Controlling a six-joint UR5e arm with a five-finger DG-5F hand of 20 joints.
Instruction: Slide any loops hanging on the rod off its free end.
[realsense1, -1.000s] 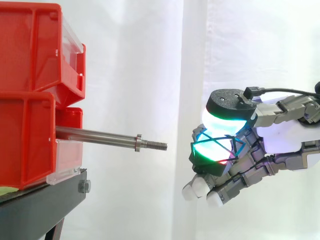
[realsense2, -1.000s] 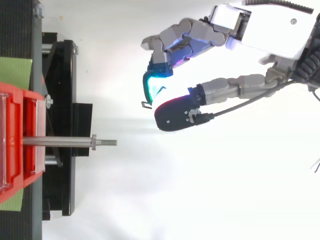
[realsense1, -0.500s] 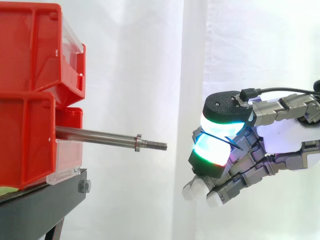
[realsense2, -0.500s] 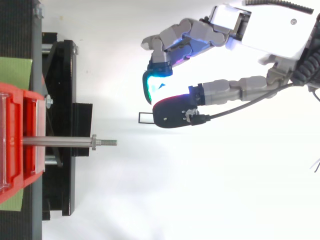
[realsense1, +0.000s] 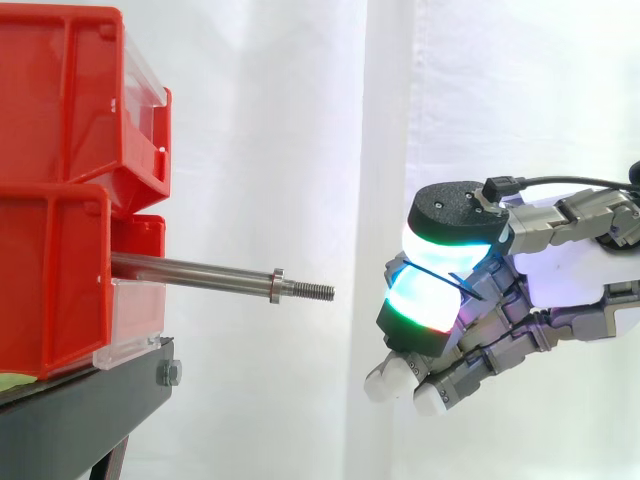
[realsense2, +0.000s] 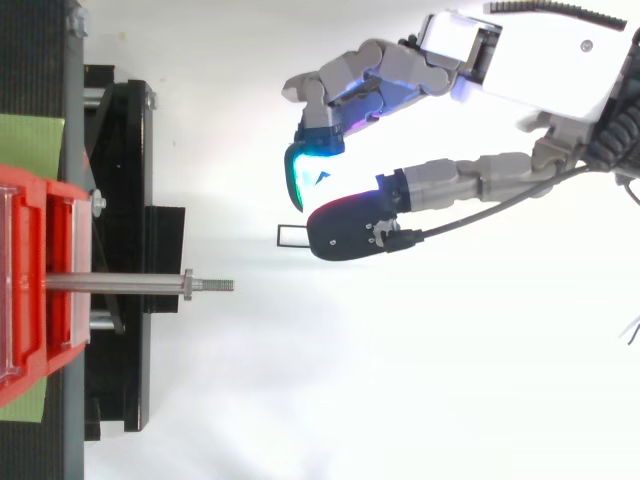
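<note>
I judge the thin wire loop (realsense2: 292, 236), pinched between my hand's (realsense1: 560, 275) curled fingertips well beyond the bare rod's (realsense1: 190, 269) free end, light, stiff, slippery, and best held by one edge.

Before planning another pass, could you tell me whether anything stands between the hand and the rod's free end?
Nothing visible does: open space separates the hand from the rod, which carries no loops. The fingers pinch a thin wire loop.
</note>
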